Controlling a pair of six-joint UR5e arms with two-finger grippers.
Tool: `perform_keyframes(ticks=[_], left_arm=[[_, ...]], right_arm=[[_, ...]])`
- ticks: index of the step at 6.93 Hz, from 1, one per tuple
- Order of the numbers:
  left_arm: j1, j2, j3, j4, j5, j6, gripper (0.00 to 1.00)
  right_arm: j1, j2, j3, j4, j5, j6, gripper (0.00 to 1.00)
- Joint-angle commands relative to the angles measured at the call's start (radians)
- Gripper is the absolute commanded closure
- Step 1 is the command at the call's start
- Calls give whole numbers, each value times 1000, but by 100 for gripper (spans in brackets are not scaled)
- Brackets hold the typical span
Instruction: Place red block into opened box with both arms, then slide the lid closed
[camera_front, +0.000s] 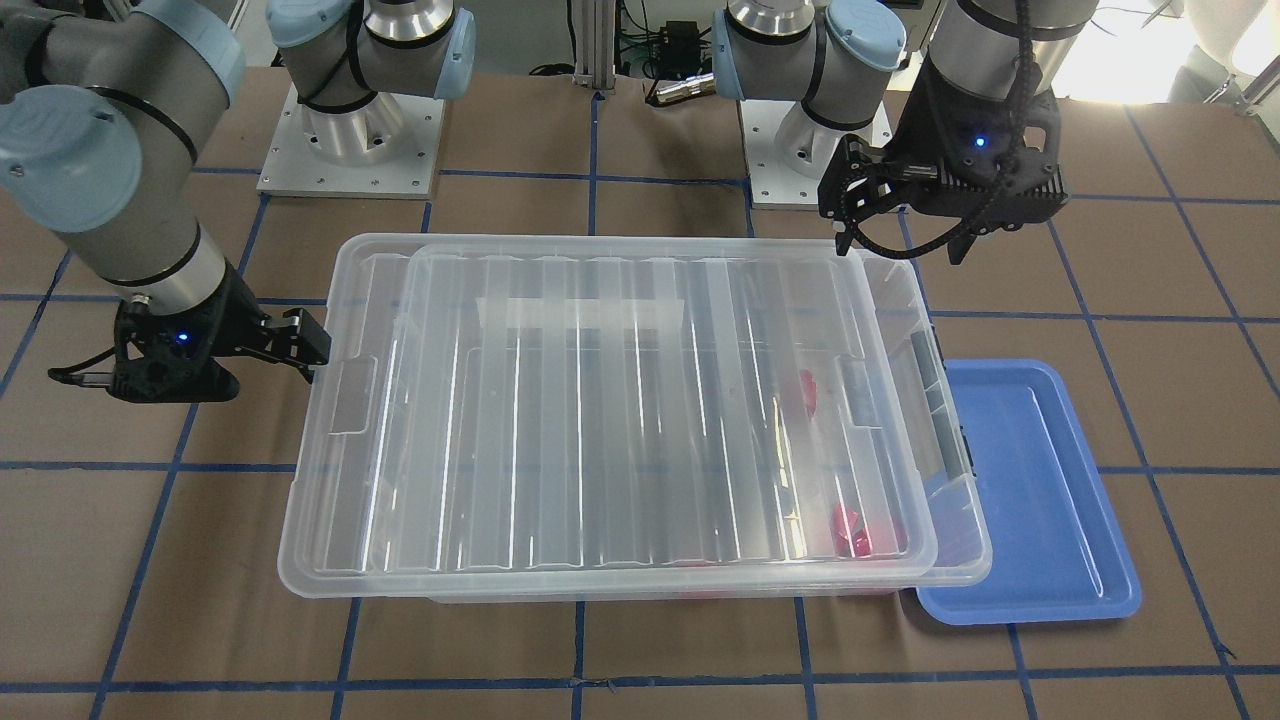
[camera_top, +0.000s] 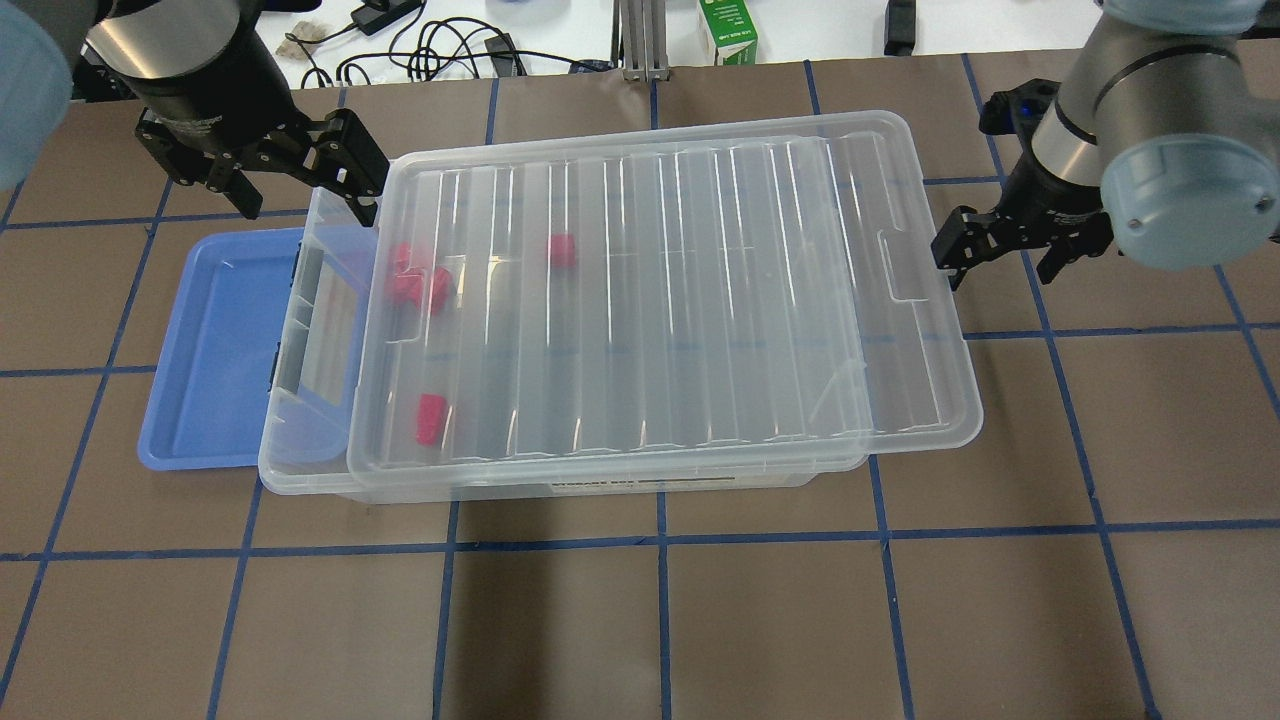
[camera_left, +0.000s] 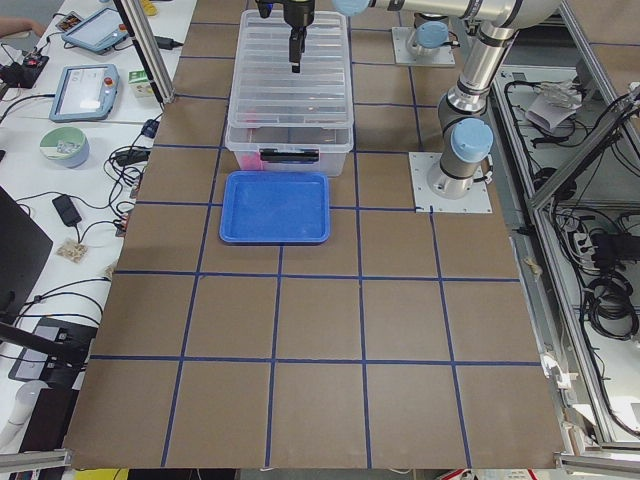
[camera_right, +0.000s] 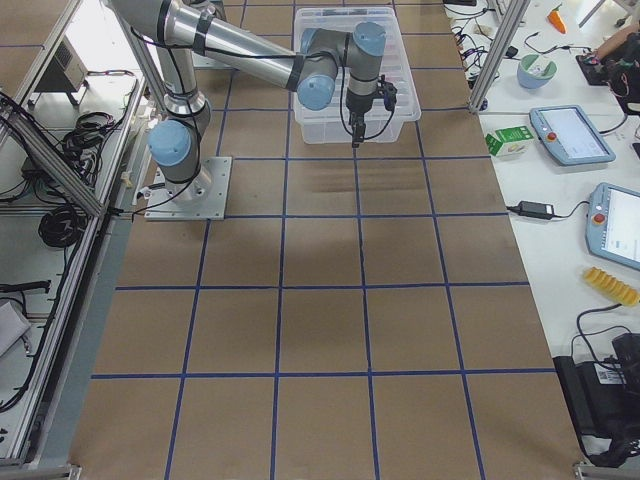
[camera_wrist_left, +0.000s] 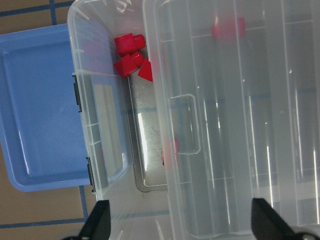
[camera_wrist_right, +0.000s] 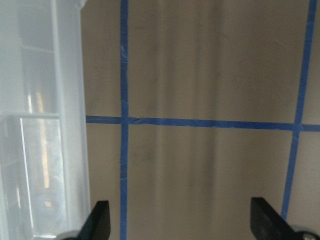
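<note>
The clear box (camera_top: 290, 455) stands mid-table with the ribbed lid (camera_top: 700, 300) lying on it, shifted toward my right side, so a strip at the latch end stays uncovered. Several red pieces lie inside. Three red pieces show in the uncovered strip, and others (camera_top: 562, 250) show blurred through the lid. My left gripper (camera_top: 300, 190) hangs open over the box's far corner at the uncovered end, with its fingers (camera_wrist_left: 97, 225) empty. My right gripper (camera_top: 1000, 265) is open and empty beside the lid's other short end, over bare table (camera_wrist_right: 200, 75).
A shallow blue tray (camera_top: 210, 350) lies against the box's latch end, partly under its rim. Side tables with tablets, cables and a green carton (camera_top: 727, 30) border the workspace. Brown table with blue grid lines (camera_top: 660, 620) spreads toward the robot side of the box.
</note>
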Motion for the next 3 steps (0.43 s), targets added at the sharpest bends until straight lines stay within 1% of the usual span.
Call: perform_keyframes(ticks=[1,2,3], left_arm=[[-3,-1,0,0,0,0,0],[-3,-1,0,0,0,0,0],[-3,0,0,0,0,0,0]], right_arm=[[47,33,-8,-38,3,21,0],[47,33,-31,-37,1,23,0],[47,21,-88,-15,-6,24,0]])
